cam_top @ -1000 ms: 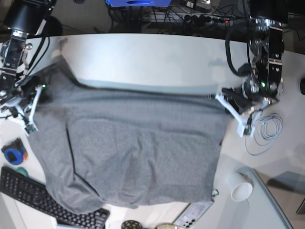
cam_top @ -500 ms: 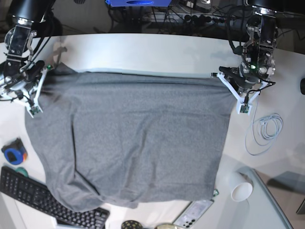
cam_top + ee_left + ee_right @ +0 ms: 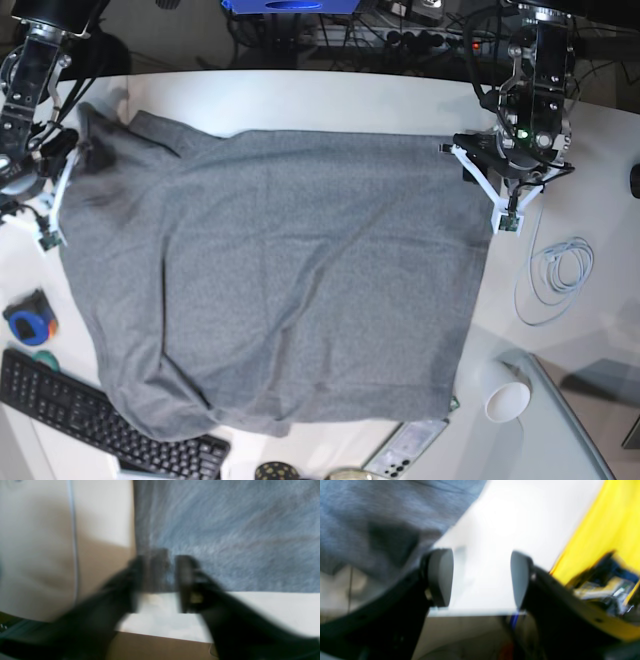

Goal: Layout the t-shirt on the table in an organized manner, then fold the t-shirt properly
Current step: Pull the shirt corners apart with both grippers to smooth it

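Grey t-shirt (image 3: 280, 290) spread flat, slightly wrinkled, white table (image 3: 320, 105)

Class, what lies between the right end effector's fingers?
Only bare white table between the right end effector's fingers; right wrist view.

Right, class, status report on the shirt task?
Right gripper open, empty. Left gripper parted at t-shirt corner. Shirt spread over the table; keyboard under hem.

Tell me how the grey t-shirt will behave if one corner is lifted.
The t-shirt will probably droop and trail, not lift flat: it lies limp with soft wrinkles. It looks light, a thin knit hugging the table. Its near hem already lies on the keyboard, so dragging may snag there.
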Robot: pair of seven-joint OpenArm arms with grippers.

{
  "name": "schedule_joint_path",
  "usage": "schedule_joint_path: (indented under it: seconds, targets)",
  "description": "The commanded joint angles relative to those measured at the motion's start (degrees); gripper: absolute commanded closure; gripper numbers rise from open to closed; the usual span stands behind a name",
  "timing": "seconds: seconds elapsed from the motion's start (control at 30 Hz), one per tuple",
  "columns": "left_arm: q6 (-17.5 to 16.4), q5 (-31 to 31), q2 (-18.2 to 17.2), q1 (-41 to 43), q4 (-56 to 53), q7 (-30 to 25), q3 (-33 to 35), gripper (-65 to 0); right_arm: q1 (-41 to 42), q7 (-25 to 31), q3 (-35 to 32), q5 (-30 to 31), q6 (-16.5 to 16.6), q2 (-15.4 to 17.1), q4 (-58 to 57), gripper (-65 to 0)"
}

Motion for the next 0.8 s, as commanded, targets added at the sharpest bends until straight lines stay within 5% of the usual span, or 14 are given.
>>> schedule_joint_path:
  seconds: [0.0, 0.13, 0.23, 0.33, 0.37, 0.43, 0.77]
  targets:
    - [0.4, 0.4, -0.7, 0.2, 2.1, -0.4, -0.3, -38.7, 1.8, 0.7, 0.0, -0.3, -0.4, 0.5, 1.1, -34.1]
    - [0.4, 0.4, -0.4, 1.9, 5.5, -0.4, -3.7, -53.2, 8.2, 2.7, 0.0, -0.3, -0.4, 1.1, -6.1, -34.1]
    - [0.4, -0.1, -0.2, 1.3, 5.9, -0.5, -6.3, -51.0, 12.5, 11.2, 0.3, -0.3, -0.4, 1.2, -16.3, -32.0]
    - [0.4, -0.1, 1.4, -1.5, 5.1, -0.8, -6.5, -36.7, 16.5, 19.0, 0.4, -0.4, -0.4, 1.4, -27.9, -12.6]
    - [0.4, 0.2, 2.2, -2.7, 4.2, -0.9, -6.5, -26.8, 17.7, 20.7, 0.5, -0.4, -0.4, 2.0, -31.2, -3.8]
    - [0.4, 0.4, 3.6, -5.0, 1.0, -0.9, -6.5, 0.0, 19.8, 23.0, 0.5, -0.4, -0.4, 2.7, -36.3, -0.5]
    - [0.4, 0.5, 4.6, -6.0, -19.0, -11.6, -3.8, 0.0, 24.4, 29.9, 5.0, -0.4, -7.9, 5.2, -48.9, -0.2]
